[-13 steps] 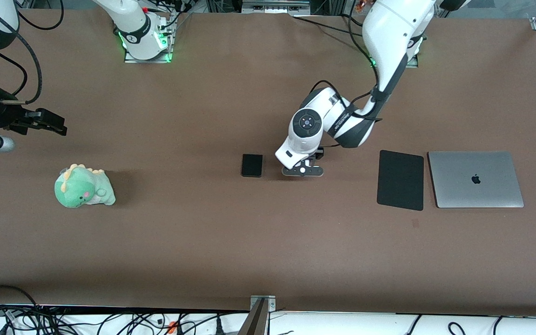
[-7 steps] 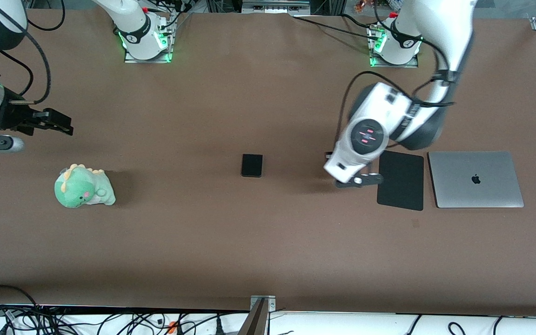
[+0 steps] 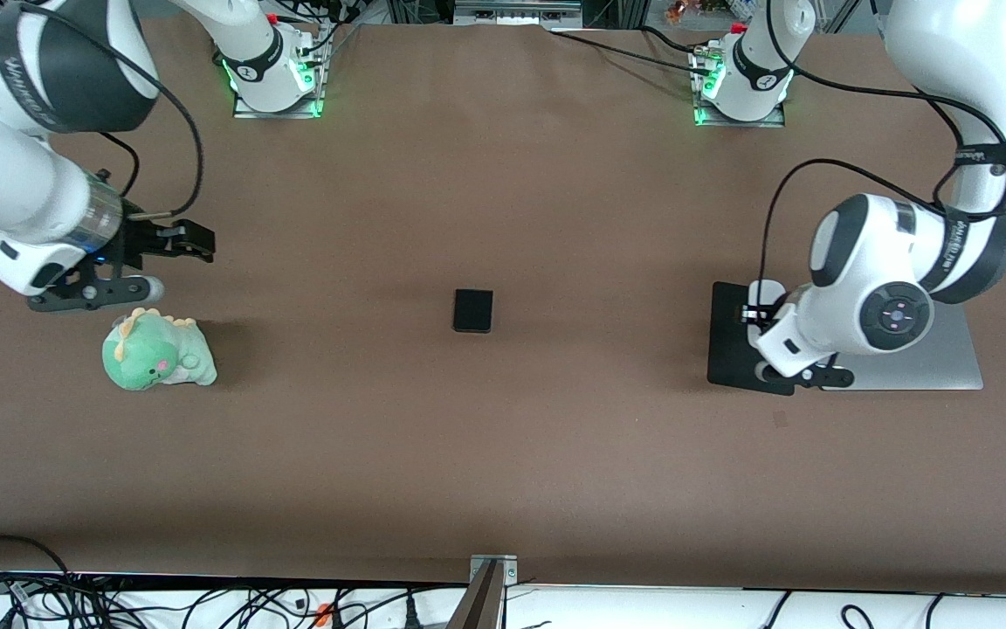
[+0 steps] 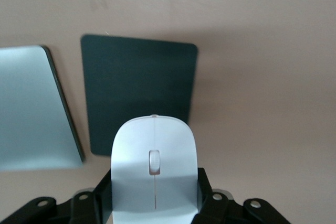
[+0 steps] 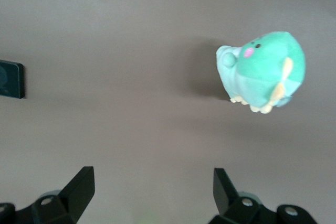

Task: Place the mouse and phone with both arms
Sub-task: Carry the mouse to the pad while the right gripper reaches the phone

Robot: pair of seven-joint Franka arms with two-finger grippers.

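Observation:
The white mouse point(image 4: 154, 166) with a thin grey line is clamped between the fingers of my left gripper point(image 4: 154, 195). In the front view the left gripper point(image 3: 761, 316) holds the mouse point(image 3: 763, 293) in the air over the black mouse pad point(image 3: 730, 336). The pad also shows in the left wrist view point(image 4: 139, 85). The black phone point(image 3: 473, 310) lies flat at the table's middle, and its edge shows in the right wrist view point(image 5: 10, 78). My right gripper point(image 3: 193, 243) is open and empty over bare table next to the plush dinosaur; its jaws point(image 5: 152, 187) stand wide apart.
A green plush dinosaur point(image 3: 156, 351) sits toward the right arm's end of the table, also seen in the right wrist view point(image 5: 262, 72). A closed silver laptop point(image 3: 948, 371) lies beside the mouse pad, toward the left arm's end, partly hidden by the left arm.
My left gripper has carried the mouse from beside the phone to over the mouse pad. My right arm has swung in over the table next to the plush dinosaur.

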